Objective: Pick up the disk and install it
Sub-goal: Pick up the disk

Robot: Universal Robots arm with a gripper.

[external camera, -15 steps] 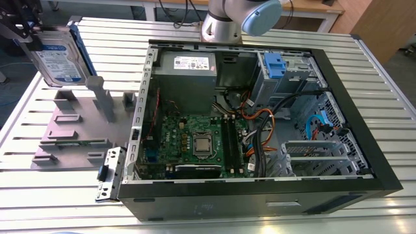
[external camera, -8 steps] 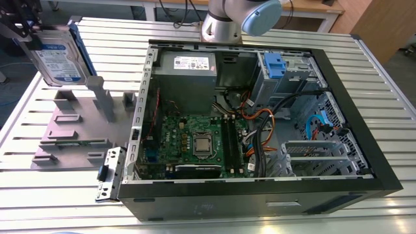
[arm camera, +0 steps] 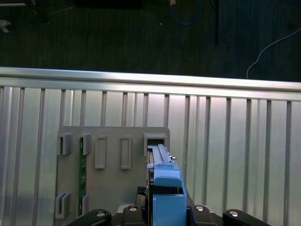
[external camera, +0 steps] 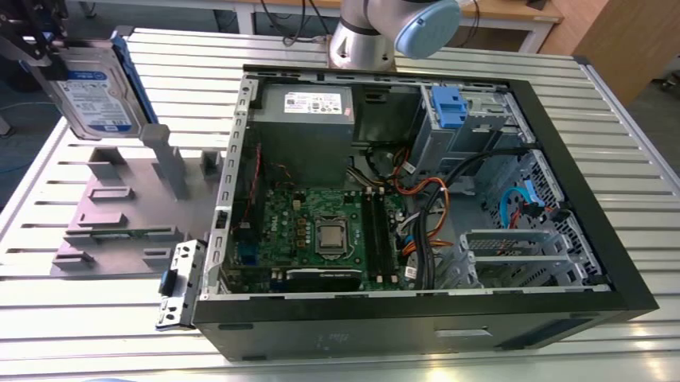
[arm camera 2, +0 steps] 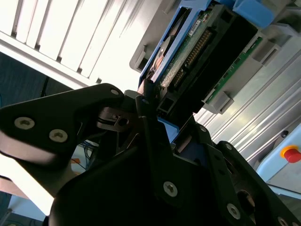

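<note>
One gripper (arm camera 2: 171, 120), closed on the disk (external camera: 98, 87), hovers above the rack (external camera: 117, 231).

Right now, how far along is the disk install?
Pickup looks done: the gripper is shut on the disk, which hangs above the grey holder, out of its slots. In hand: the carry, with the disk at the exterior view's left, apart from the open computer case. Left: the install itself; the disk is not in the case yet.
</note>
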